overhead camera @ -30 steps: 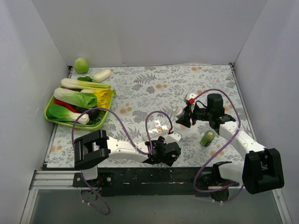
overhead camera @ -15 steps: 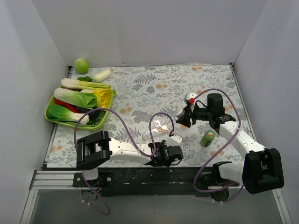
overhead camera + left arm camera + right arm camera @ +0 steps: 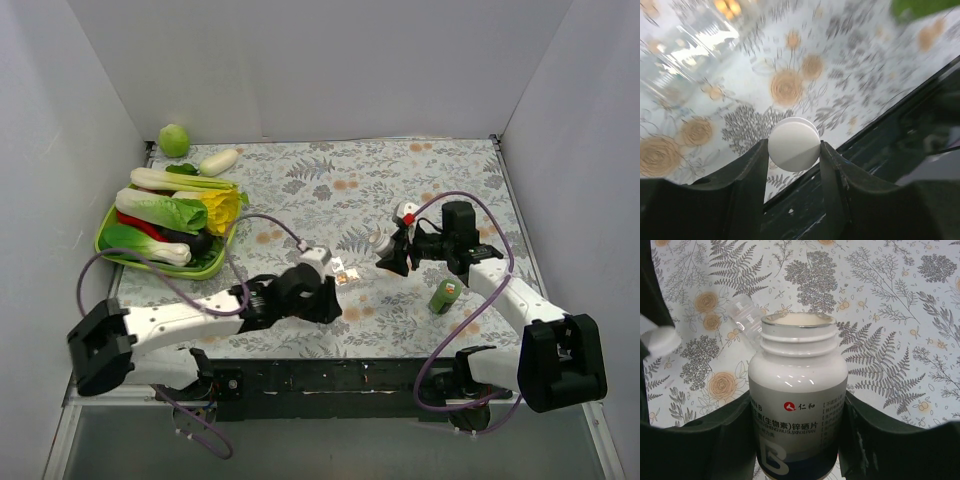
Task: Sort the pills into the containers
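Top external view: my left gripper [image 3: 328,298] sits low in the centre of the frame over the floral tablecloth [image 3: 330,190]. From this height I cannot tell how its jaws stand. The clear plastic pill-box strip [image 3: 346,272] lies on the cloth just to the upper right of that gripper, between the two arms. Right of centre, my right gripper [image 3: 390,258] holds a white plastic bottle [image 3: 382,240]. A small green bottle [image 3: 445,295] lies on the cloth lower right of it. A green plastic tray [image 3: 205,270] of vegetables sits at the left edge, with a round green fruit [image 3: 174,139] in the upper left corner of the cloth.

Left wrist view: the left gripper [image 3: 794,150] has its two dark fingers [image 3: 747,175] pinching a round white bottle cap at the centre of the frame, above the cloth. The clear strip [image 3: 695,35] shows as blurred plastic at the upper left. The dark table edge [image 3: 910,125] runs across the lower right.

Right wrist view: the right gripper [image 3: 797,410] clamps the white bottle [image 3: 797,390] by its sides. The bottle stands upright in the frame, mouth open, with its printed label facing me. The clear pill-box strip lies on the cloth behind it to the upper left. A white rounded piece [image 3: 657,340] shows at the left edge; I cannot tell what it is.
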Robot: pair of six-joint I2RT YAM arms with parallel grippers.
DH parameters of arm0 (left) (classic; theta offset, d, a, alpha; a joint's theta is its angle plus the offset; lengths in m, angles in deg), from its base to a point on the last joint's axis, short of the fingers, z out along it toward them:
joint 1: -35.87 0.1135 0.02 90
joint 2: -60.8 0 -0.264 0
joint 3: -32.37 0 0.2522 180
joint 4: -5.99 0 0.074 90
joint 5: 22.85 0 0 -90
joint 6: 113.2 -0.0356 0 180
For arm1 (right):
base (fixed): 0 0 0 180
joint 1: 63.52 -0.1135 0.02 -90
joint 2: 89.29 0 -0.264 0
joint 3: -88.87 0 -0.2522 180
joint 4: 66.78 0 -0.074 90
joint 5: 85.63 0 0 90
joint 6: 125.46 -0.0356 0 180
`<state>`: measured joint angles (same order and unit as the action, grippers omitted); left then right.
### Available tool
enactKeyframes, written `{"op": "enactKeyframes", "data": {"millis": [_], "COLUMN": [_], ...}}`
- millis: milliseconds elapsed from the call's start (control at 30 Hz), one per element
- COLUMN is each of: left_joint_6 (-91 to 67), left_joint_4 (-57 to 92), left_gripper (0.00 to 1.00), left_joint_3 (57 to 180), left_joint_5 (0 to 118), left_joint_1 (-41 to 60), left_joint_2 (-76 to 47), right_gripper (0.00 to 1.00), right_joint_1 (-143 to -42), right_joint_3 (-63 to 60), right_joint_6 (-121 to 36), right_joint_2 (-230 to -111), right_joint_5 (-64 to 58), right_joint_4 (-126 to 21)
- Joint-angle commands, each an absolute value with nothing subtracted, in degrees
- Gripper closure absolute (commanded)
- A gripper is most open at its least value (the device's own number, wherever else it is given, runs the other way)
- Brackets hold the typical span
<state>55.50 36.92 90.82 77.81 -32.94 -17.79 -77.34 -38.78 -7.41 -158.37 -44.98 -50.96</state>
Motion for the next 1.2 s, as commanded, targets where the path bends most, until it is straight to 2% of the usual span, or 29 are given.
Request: {"op": "enactKeyframes", "data": {"millis": [0, 133, 367, 600, 1167], "left_joint_6": [59.59, 64.84, 72.85, 77.69, 89.12], "left_joint_4": [24.51, 20.02, 11.32, 6.40, -6.44], "left_gripper": [0.84, 0.84, 0.85, 0.85, 0.86], "left_joint_3": [83.32, 79.10, 75.40, 74.52, 72.85], "left_joint_5": [61.64, 51.61, 39.13, 35.52, 34.10], "left_joint_1": [-23.03, -12.48, -4.74, -1.31, -1.04], "left_joint_2": [-2.51, 7.07, 9.38, 8.15, 2.88], "right_gripper": [0.99, 0.99, 0.99, 0.98, 0.99], "right_joint_1": [-77.40, -80.20, -87.76, -92.69, -101.39], "right_joint_3": [-35.98, -35.10, -33.70, -31.24, -23.94], "right_joint_6": [-3.39, 0.74, 4.43, 8.56, 7.87], "right_joint_2": [-159.16, -158.99, -157.14, -155.56, -157.58], "right_joint_5": [-48.89, -48.02, -40.38, -33.17, -22.71], "right_joint_4": [-48.55, -45.82, -42.66, -37.12, -31.67]}}
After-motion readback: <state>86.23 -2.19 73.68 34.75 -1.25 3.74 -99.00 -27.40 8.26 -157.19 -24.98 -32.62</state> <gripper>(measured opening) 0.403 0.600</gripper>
